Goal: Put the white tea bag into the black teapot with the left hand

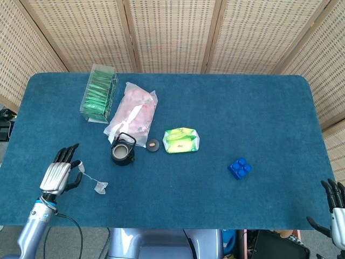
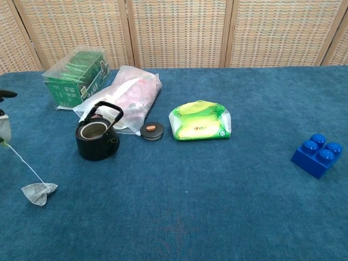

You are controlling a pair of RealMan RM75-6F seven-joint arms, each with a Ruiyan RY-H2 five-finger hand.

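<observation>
The white tea bag [image 1: 100, 186] [image 2: 39, 193] lies on the blue cloth at the front left, and its thin string runs up and left to my left hand [image 1: 60, 171] [image 2: 4, 128]. That hand pinches the string's tag end, with its other fingers stretched forward. The black teapot [image 1: 123, 151] [image 2: 97, 133] stands open, handle raised, to the right of and beyond the tea bag. Its lid [image 1: 153, 145] [image 2: 152, 130] rests on the cloth just to its right. My right hand [image 1: 337, 208] hangs off the table's front right corner, fingers apart and empty.
Behind the teapot lie a clear bag of pink items [image 1: 133, 112] [image 2: 130, 95] and a clear box of green packets [image 1: 99, 93] [image 2: 76, 79]. A green pouch [image 1: 181, 140] [image 2: 201, 120] sits near the lid. A blue brick [image 1: 240, 168] [image 2: 317, 155] lies to the right.
</observation>
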